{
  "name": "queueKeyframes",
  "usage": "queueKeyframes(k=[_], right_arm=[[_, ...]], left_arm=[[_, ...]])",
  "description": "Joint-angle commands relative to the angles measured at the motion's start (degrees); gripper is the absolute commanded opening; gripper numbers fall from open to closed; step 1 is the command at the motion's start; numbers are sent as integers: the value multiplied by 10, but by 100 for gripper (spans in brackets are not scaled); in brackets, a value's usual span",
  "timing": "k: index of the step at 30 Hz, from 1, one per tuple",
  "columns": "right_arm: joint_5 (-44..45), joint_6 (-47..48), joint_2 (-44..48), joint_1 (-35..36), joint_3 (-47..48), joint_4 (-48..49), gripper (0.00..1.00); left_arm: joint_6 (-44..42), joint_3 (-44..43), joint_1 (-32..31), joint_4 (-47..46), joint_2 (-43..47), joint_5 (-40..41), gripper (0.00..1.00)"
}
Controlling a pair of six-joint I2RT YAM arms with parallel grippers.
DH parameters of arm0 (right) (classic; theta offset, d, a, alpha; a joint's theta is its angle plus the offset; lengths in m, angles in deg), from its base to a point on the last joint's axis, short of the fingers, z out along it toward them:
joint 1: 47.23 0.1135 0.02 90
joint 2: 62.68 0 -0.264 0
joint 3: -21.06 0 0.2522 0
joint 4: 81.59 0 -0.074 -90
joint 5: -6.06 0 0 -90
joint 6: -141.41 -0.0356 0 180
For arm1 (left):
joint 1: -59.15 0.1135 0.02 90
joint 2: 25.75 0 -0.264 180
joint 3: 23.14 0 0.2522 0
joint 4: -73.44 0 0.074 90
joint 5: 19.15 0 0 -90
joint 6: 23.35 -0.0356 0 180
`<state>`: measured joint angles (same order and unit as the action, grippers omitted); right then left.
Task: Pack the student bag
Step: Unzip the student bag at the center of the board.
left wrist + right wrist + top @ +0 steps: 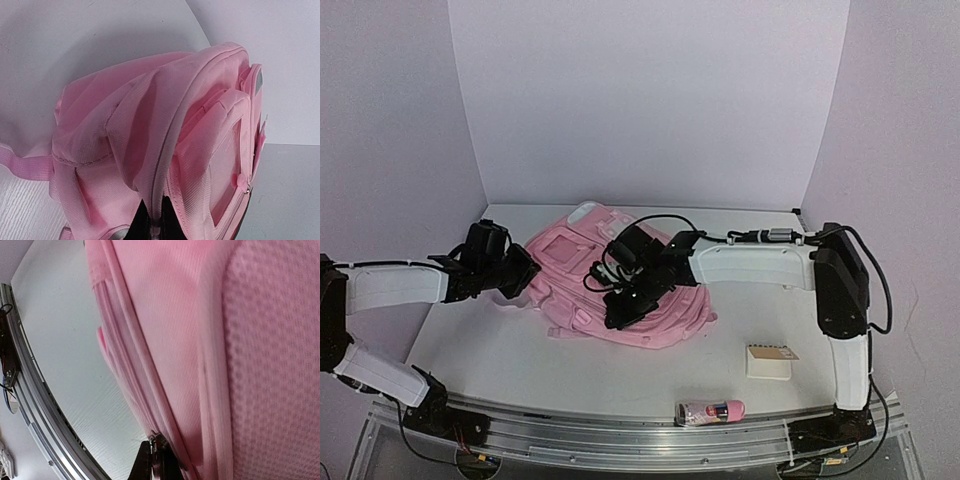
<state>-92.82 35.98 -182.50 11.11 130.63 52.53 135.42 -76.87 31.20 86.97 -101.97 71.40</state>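
Observation:
The student bag [575, 255] is a large pink backpack lying flat in the middle of the table. My left gripper [523, 272] is at its left edge. In the left wrist view the left gripper [156, 226] is shut on a fold of the bag [150, 120] along its zip seam. My right gripper [624, 311] is over the bag's near side. In the right wrist view the right gripper [161, 465] is shut on a small metal zip pull [159, 446] at the edge of the bag [200, 330].
A small beige notebook [772, 362] lies on the table at the right front. A clear bottle with a pink cap lies near the front rail [620, 430]. White walls enclose the back and sides.

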Motion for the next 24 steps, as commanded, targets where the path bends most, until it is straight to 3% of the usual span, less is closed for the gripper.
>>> queueKeyframes(k=[1,13,20,24], right_arm=[[21,-16,-30,1,60,80,0],[-38,-86,-129,3,190,121,0],[-60,-121,-146,9,208,182,0],[-38,-115,-113,9,166,187,15]], left_arm=[[22,36,-41,5,48,-56,0],[39,73,-70,-5,71,-48,0],[44,74,-75,9,68,-27,0],[47,71,-75,61,93,20,0]])
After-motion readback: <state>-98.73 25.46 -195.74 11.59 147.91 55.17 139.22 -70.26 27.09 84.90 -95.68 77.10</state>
